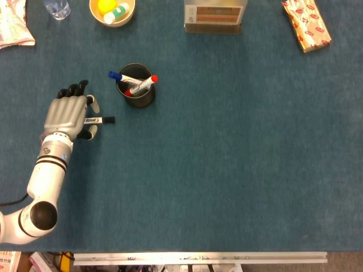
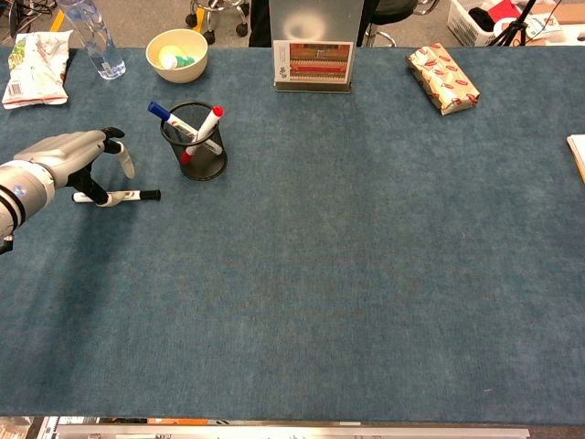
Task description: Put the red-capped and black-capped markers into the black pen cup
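Note:
The black pen cup stands at the left rear of the blue table. A red-capped marker and a blue-capped marker lean inside it. The black-capped marker lies flat on the table to the left of the cup, cap end toward the cup. My left hand arches over the marker's white barrel, the thumb down beside it and the other fingers raised and apart. The marker still lies on the cloth. My right hand shows in neither view.
A bowl with small items, a water bottle and a snack bag sit along the back left. A sign stand is at the back centre, a wrapped package at the back right.

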`<state>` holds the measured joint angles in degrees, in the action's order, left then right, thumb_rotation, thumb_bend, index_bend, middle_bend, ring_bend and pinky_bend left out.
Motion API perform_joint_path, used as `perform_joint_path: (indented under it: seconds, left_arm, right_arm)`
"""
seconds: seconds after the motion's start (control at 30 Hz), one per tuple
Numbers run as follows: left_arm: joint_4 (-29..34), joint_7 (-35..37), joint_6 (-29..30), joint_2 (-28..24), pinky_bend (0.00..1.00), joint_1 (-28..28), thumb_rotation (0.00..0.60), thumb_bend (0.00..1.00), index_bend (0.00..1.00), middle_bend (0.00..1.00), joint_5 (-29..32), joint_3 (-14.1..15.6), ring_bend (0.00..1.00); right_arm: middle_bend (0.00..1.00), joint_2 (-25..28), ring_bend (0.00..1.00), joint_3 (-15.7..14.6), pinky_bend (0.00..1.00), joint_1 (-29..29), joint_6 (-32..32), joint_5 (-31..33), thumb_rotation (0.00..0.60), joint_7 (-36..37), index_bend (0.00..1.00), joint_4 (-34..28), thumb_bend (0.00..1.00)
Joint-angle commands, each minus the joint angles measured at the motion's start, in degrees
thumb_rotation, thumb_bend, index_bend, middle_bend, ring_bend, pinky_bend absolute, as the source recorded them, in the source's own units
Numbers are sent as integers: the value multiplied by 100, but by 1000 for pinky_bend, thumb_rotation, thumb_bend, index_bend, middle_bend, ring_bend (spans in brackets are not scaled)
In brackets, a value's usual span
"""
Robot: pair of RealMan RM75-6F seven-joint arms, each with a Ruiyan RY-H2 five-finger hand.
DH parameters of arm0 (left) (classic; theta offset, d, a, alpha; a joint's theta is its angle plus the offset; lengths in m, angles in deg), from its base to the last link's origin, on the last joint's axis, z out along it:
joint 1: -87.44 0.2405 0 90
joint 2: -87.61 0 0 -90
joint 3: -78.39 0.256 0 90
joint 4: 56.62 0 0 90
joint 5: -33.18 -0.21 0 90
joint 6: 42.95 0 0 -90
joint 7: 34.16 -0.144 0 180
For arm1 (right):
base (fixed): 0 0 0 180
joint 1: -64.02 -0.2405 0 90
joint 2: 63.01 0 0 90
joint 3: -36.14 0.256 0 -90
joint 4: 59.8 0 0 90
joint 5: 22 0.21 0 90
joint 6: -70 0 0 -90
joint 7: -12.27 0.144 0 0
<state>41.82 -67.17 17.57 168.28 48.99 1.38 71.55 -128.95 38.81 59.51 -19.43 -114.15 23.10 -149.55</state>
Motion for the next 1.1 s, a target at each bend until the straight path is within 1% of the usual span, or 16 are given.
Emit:
perform_joint_path:
  seconds: [0.03, 0.57, 1.1]
  left_arm:
    - [-79, 64, -39, 34, 81, -9, 600, 339, 384, 0, 42, 5, 0]
    - [-321, 131, -33, 216, 81, -43, 600, 340, 384, 0, 184, 76, 0]
    - [-641, 157, 230, 542, 81, 78, 600, 340, 393, 0, -156, 184, 0]
  right_arm:
    - [265, 1, 171, -3, 411, 1, -2, -6, 600, -1, 239, -2, 0]
    - [265, -1, 171, -12, 411, 0, 9, -12, 600, -18, 239, -8, 0]
    - [265, 1, 171, -12, 411, 4, -4, -18, 600, -9, 239, -4, 0]
